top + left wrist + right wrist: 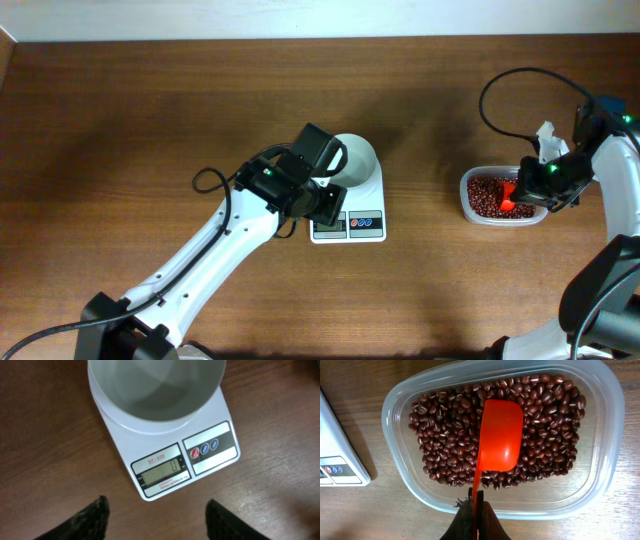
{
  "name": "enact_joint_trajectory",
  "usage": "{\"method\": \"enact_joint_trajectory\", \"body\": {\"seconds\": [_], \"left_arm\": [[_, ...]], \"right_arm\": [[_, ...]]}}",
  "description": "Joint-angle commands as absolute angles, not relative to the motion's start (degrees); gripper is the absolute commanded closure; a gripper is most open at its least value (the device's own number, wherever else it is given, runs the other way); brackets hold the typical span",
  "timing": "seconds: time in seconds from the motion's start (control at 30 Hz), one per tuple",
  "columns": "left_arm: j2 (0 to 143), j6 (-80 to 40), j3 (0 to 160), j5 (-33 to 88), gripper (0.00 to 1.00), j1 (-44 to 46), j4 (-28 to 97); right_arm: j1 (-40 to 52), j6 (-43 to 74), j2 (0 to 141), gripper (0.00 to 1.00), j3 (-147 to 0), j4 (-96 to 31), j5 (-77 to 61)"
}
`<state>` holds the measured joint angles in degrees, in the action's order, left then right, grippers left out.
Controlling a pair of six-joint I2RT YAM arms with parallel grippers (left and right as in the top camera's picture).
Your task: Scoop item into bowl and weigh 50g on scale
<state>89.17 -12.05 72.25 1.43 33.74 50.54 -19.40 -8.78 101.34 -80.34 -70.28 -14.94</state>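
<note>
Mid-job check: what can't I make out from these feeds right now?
Bowl far rim: left wrist view, cut off by top edge; overhead, partly covered by the left arm.
Scale display: overhead, too small to read.
Beans under the scoop: right wrist view, hidden by it.

At centre table you have the white scale (362,222), its display and buttons along the near edge, reading 0. The white bowl (356,160) stands upright and empty on its far part. Well off to the right, the reddish-brown beans (445,435) lie heaped in a clear tub (395,460).
</note>
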Motion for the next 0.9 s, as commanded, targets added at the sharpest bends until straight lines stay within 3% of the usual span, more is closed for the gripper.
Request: {"method": "enact_joint_trajectory", "body": {"seconds": [0.0, 0.33, 0.4, 0.63, 0.7, 0.87], "left_arm": [[89.1, -10.9, 71.4, 1.2, 0.34, 33.9, 49.8], [89.1, -2.9, 67.1, 1.3, 0.31, 34.5, 44.1], [89.1, -2.9, 67.1, 1.3, 0.24, 34.5, 43.5], [89.1, -1.4, 67.1, 1.2, 0.18, 34.5, 42.6], [89.1, -1.4, 67.1, 1.2, 0.10, 34.5, 42.6], [89.1, -1.4, 67.1, 1.2, 0.07, 34.5, 41.9]], "right_arm": [[-19.7, -8.1, 102.0, 0.96, -78.3, -69.7, -16.2], [-26.7, -8.4, 102.0, 0.96, -74.5, -66.8, -21.8], [-27.5, -8.6, 102.1, 0.96, -73.7, -66.3, -23.3], [-27.8, -9.2, 102.7, 0.96, -70.4, -63.4, -26.5], [-27.8, -9.2, 102.7, 0.96, -70.4, -63.1, -26.4], [-27.8, -9.2, 102.7, 0.96, -70.4, -62.7, -26.4]]}}
